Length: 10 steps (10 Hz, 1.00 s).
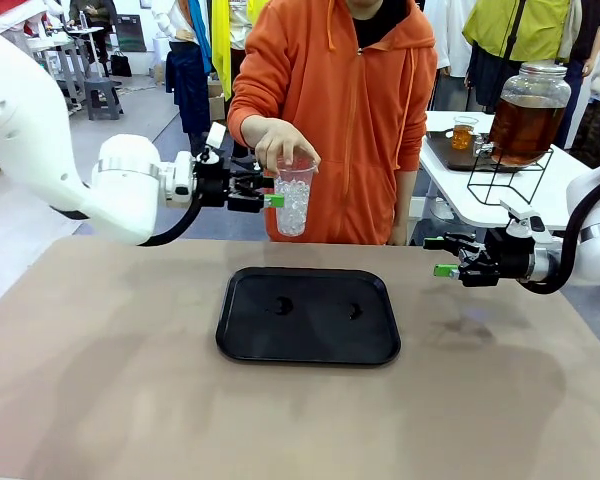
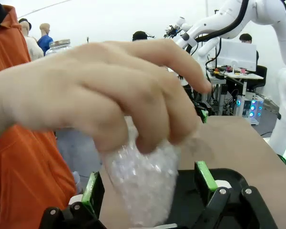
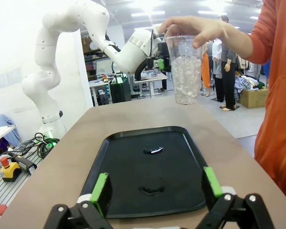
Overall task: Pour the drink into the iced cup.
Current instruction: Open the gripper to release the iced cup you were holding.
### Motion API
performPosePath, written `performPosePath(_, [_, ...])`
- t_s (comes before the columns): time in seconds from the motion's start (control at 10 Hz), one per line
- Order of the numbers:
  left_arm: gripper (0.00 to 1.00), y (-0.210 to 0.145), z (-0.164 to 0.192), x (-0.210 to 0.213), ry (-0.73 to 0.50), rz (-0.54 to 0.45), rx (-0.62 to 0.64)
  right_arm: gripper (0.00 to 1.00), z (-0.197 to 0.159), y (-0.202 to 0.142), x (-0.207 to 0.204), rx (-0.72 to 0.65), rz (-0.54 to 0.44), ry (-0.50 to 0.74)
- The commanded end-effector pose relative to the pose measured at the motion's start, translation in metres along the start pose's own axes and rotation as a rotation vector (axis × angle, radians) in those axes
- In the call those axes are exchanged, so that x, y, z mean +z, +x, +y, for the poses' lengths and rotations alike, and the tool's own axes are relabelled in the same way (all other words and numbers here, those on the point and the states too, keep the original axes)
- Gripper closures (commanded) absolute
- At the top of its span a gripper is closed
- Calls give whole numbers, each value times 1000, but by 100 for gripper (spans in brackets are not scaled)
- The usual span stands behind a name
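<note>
The person's hand [image 1: 282, 146] holds the iced cup [image 1: 294, 197] from above by its rim, up in the air past the far edge of the black tray [image 1: 308, 315]. The left gripper [image 1: 267, 191] reaches in level from the side with its jaws spread, green pads flanking the cup without clearly touching it. The right gripper [image 1: 442, 256] hovers open and empty over the tabletop [image 1: 100, 380], right of the tray. The drink sits in the glass jar [image 1: 526, 115] on a side table, well apart.
</note>
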<state>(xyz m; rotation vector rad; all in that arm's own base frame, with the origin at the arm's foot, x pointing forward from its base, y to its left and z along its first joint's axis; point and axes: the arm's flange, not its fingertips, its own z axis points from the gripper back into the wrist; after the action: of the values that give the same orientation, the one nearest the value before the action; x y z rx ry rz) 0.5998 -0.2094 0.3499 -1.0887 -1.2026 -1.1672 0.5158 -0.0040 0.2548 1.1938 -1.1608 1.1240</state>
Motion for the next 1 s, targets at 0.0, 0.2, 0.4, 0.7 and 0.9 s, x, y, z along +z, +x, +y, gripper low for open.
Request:
performPosePath(0.0, [0, -10, -27, 32, -17, -1, -24, 0, -1, 3, -1, -3, -4, -1])
performPosePath(0.2, [0, -26, -48, 70, -12, 15, -39, 0, -1, 3, -1, -3, -4, -1])
performPosePath(0.4, [0, -44, -68, 108, -19, -7, -66, 0, -1, 3, -1, -3, -4, -1])
performPosePath(0.7, [0, -74, -94, 145, 7, -58, -42, 0, -1, 3, -1, -3, -4, -1])
performPosePath(0.9, [0, -87, -101, 157, 21, -53, -8, 0, -1, 3, -1, -3, -4, -1])
